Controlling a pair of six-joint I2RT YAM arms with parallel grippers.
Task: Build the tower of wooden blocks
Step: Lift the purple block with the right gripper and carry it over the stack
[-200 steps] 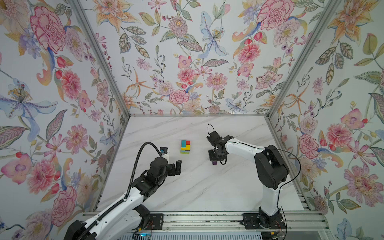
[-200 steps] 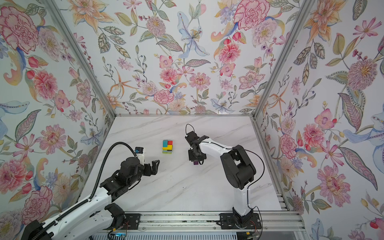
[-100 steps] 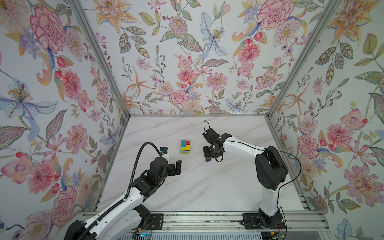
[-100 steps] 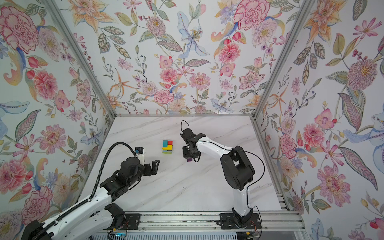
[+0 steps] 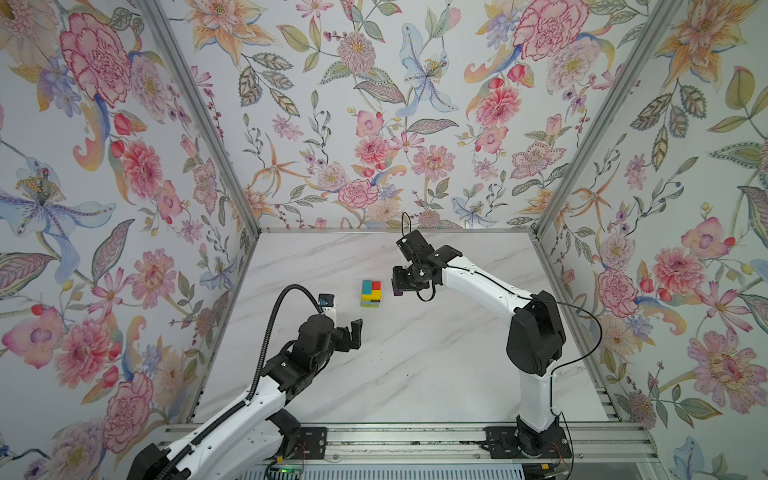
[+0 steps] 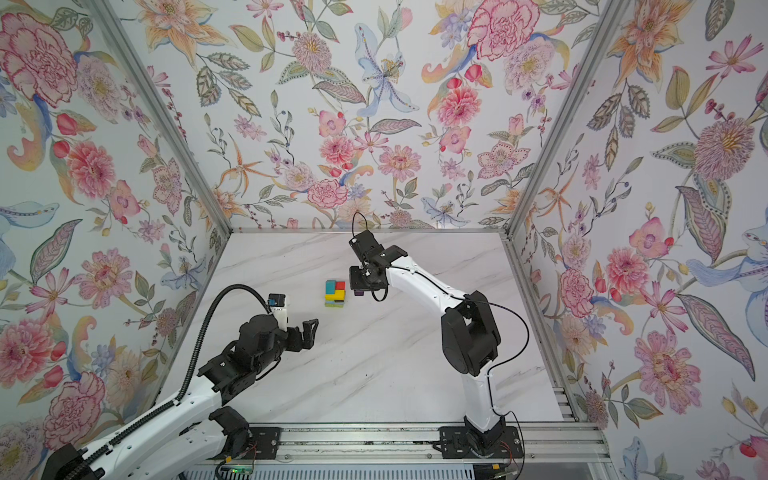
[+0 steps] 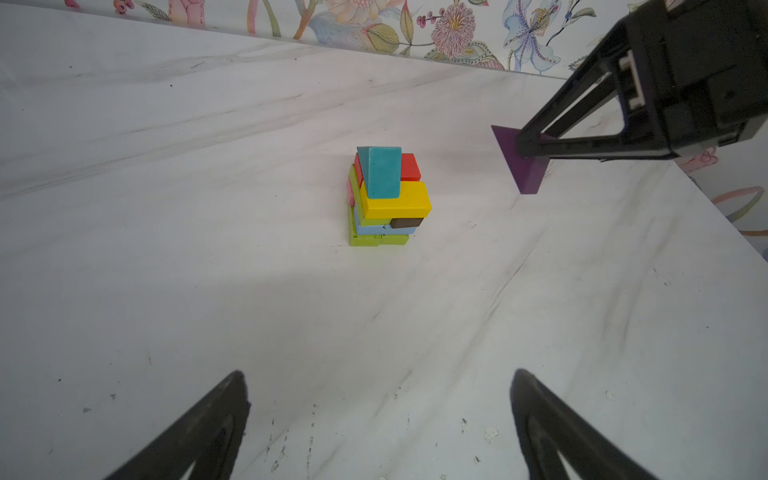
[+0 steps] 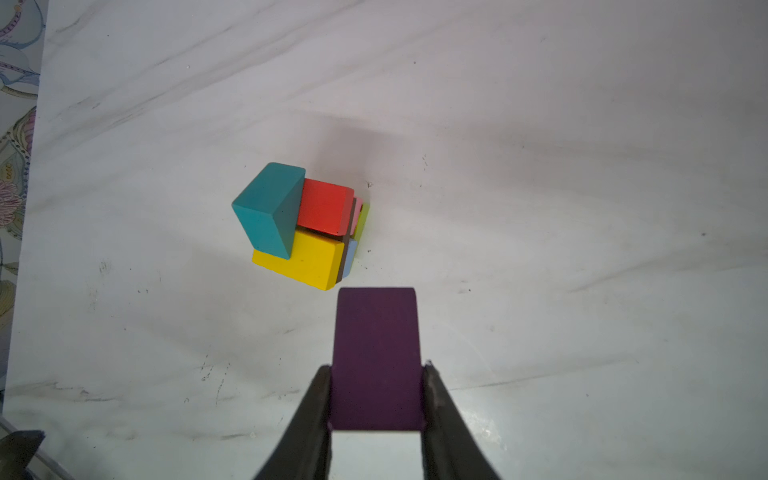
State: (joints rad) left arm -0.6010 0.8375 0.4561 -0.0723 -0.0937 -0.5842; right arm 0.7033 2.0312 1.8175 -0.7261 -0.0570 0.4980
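my right end effector (image 8: 377, 370) grips the purple block (image 8: 376, 328) off the desk (image 8: 582, 208); the tower (image 8: 299, 232) stands just left of it, apart. my left end effector (image 7: 380, 374) gapes empty, the tower well ahead.

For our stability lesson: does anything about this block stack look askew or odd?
Yes, mildly. The tower looks ragged: its yellow block juts past the brown block beneath, and the teal block sits alone on top, half the layer bare.

Right gripper (image 8: 377, 370) jaws clamped on flat purple wooden block (image 8: 376, 328). Block just beside multicoloured painted-block tower (image 8: 324, 208), nearest its yellow block (image 8: 309, 259). Teal block (image 8: 266, 208) topmost on tower.
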